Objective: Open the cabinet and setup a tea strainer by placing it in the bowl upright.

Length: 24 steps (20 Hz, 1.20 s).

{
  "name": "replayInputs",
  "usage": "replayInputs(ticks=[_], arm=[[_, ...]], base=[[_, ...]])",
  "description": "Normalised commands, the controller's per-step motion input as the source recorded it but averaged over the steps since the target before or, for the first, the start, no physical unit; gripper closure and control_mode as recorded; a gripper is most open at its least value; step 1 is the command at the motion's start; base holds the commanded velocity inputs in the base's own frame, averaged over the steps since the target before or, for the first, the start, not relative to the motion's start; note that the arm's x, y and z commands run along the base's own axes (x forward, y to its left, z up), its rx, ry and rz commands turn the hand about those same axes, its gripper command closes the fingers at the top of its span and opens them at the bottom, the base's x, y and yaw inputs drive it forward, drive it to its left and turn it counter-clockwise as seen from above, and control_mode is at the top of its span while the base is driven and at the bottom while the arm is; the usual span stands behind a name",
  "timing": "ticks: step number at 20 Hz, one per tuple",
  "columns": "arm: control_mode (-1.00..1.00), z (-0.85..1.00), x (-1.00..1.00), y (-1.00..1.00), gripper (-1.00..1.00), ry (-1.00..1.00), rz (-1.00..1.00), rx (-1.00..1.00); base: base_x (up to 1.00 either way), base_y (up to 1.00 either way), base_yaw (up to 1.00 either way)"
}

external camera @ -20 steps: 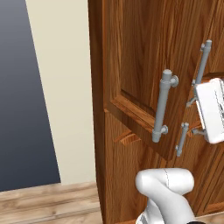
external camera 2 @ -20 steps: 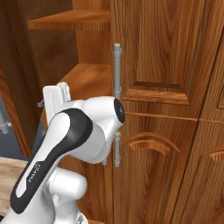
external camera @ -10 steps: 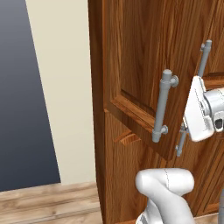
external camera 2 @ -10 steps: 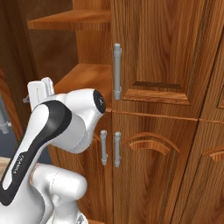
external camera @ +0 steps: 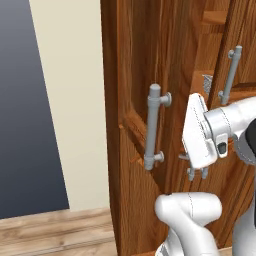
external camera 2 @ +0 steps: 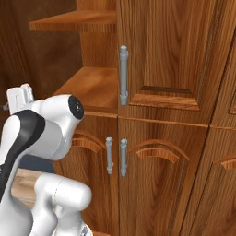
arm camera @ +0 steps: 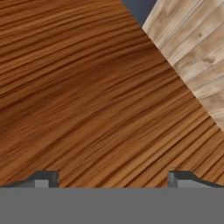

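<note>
The cabinet point(external camera: 135, 100) door has swung further open since the earlier frame, and the hand has moved left with it. A bit of mesh, maybe the tea strainer point(external camera: 207, 83), sits on the shelf above the gripper point(arm camera: 112, 178). Its jaws stand wide apart, holding nothing, close to the wood. The grey handle point(external camera: 153, 127) is left of the hand.

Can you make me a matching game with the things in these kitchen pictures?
Things:
1. cabinet door
2. bar handle
3. wall
4. gripper

Descriptions:
A. grey
B. cream
C. swung open, reddish-brown wood
D. jaws wide apart, holding nothing

Pairs: 1-C, 2-A, 3-B, 4-D
</note>
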Motion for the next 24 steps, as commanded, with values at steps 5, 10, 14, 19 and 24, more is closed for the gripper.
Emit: replayInputs(ticks=[5,10,14,19,24], arm=[[-1.0,-0.19,0.0,0.67,-1.0,0.03,0.0,0.0],[-1.0,-0.14,0.0,0.4,-1.0,0.02,0.0,0.0],[-1.0,-0.09,0.0,0.02,-1.0,0.0,0.0,-0.01],[-1.0,-0.15,0.02,-0.46,-1.0,-0.04,0.0,-0.13],[-1.0,-0.12,0.01,-0.53,-1.0,-0.08,0.0,-0.37]], base=[[0.0,0.0,0.0],[0.0,0.0,0.0],[0.0,0.0,0.0],[0.0,0.0,0.0],[0.0,0.0,0.0]])
